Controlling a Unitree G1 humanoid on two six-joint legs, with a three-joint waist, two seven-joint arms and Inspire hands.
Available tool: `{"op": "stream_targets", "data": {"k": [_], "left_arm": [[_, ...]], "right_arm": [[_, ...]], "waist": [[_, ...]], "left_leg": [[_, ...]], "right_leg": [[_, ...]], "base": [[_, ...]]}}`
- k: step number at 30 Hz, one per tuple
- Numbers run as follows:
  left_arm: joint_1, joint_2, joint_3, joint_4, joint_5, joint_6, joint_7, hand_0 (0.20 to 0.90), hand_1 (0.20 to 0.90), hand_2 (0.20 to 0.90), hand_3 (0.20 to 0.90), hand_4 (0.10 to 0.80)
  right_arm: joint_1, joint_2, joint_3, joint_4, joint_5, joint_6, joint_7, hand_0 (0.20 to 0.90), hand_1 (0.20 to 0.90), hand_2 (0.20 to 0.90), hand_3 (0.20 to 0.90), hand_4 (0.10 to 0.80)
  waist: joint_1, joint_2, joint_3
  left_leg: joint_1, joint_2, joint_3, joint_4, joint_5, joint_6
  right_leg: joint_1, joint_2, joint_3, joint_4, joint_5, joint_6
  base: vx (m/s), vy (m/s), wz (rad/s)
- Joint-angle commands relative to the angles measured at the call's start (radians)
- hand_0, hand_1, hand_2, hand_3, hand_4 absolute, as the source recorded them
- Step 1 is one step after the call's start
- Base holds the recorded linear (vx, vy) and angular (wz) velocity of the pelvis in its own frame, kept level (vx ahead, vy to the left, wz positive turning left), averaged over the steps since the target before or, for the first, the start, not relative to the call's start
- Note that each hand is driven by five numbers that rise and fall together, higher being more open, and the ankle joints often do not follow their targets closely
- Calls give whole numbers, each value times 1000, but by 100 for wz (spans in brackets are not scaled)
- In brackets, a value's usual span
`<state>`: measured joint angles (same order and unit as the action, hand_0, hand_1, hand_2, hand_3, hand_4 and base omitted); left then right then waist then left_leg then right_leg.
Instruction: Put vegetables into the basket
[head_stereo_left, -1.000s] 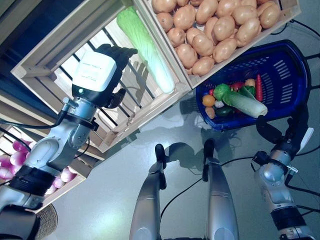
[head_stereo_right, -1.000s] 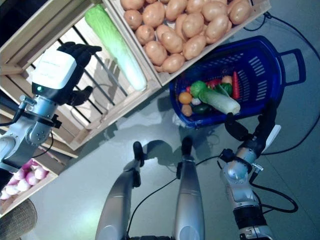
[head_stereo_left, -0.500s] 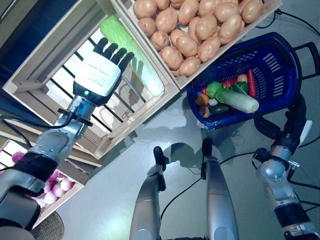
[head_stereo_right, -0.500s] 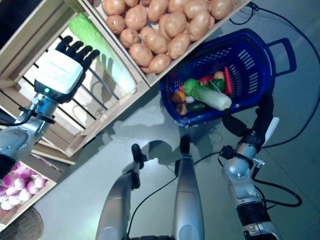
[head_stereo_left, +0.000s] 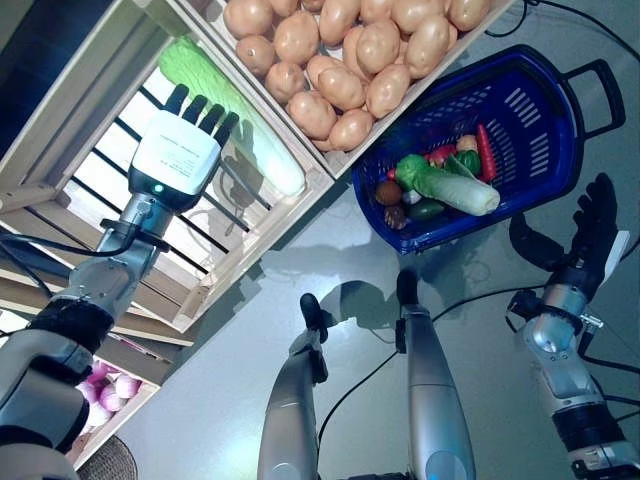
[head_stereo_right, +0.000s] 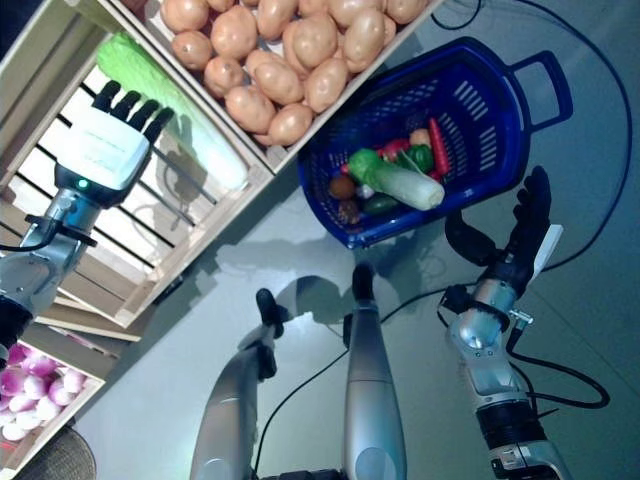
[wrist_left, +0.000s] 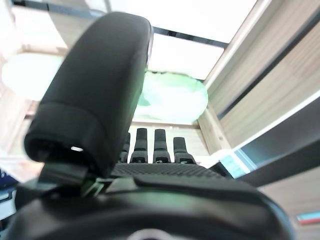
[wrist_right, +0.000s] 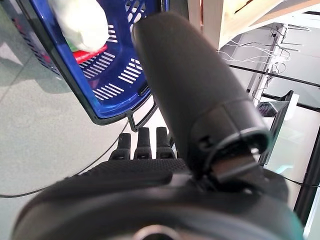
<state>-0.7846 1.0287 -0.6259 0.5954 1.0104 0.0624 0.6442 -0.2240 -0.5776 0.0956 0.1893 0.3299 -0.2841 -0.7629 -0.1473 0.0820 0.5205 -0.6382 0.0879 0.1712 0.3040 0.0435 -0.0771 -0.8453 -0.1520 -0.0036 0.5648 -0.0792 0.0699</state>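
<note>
My left hand is open, its fingers straight, inside a wooden slatted crate. Its fingertips are right beside a long pale green cabbage lying along the crate's wall. The cabbage also shows past the fingers in the left wrist view. The blue plastic basket stands on the floor to the right. It holds a white and green cabbage, a red chilli and several small round and green vegetables. My right hand is open, beside the basket's near rim.
The wooden stand with its crates runs from the upper middle to the lower left, its corner close to the basket. A woven thing lies at the lower left. Grey floor lies in front.
The camera has shifted. My left hand has kept its fingers straight and reached deeper into the crate, up beside the long cabbage. My right hand has stayed by the basket.
</note>
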Motion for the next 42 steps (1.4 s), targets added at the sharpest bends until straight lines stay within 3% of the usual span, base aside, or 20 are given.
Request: {"op": "stream_targets", "data": {"k": [1, 5, 15, 31, 42], "left_arm": [[-68, 55, 93, 16, 21, 125, 101, 900, 900, 900, 900, 800], [-87, 60, 125, 44, 3, 156, 204, 900, 900, 900, 900, 800], [-150, 55, 108, 98, 11, 190, 194, 900, 900, 900, 900, 800], [-234, 81, 62, 92, 44, 133, 165, 900, 900, 900, 900, 800], [-306, 61, 6, 140, 45, 121, 144, 900, 900, 900, 900, 800]], "right_arm": [[-12, -78, -52, -132, 2, -44, -10, 900, 900, 900, 900, 800], [-4, -72, -54, -148, 6, -37, -15, 900, 900, 900, 900, 800], [-16, -62, -50, -155, 5, -35, -25, 900, 900, 900, 900, 800], [-14, -41, -32, -145, 31, -49, -29, 900, 900, 900, 900, 800], [-7, -44, -40, -154, 50, -49, -38, 900, 900, 900, 900, 800]], "waist": [[-34, 3, 0], [-34, -4, 0], [-36, -20, 0], [-39, -37, 0], [-57, -59, 0]], "left_leg": [[-77, -1, 28, 106, -38, -12], [-97, 2, 25, 109, -36, -12], [-120, 7, 18, 120, -41, -9], [-117, 11, 17, 137, -65, -2], [-137, 14, 21, 177, -95, 7]], "right_leg": [[67, 27, -41, -13, -49, -31], [50, 27, -42, -11, -44, -31], [29, 31, -40, -7, -40, -28], [42, 25, -43, -23, -31, -20], [23, 24, -36, -22, -22, -15]], "base": [[0, 0, 0], [0, 0, 0], [12, -2, -1], [20, -11, -1], [7, 5, -1]]}}
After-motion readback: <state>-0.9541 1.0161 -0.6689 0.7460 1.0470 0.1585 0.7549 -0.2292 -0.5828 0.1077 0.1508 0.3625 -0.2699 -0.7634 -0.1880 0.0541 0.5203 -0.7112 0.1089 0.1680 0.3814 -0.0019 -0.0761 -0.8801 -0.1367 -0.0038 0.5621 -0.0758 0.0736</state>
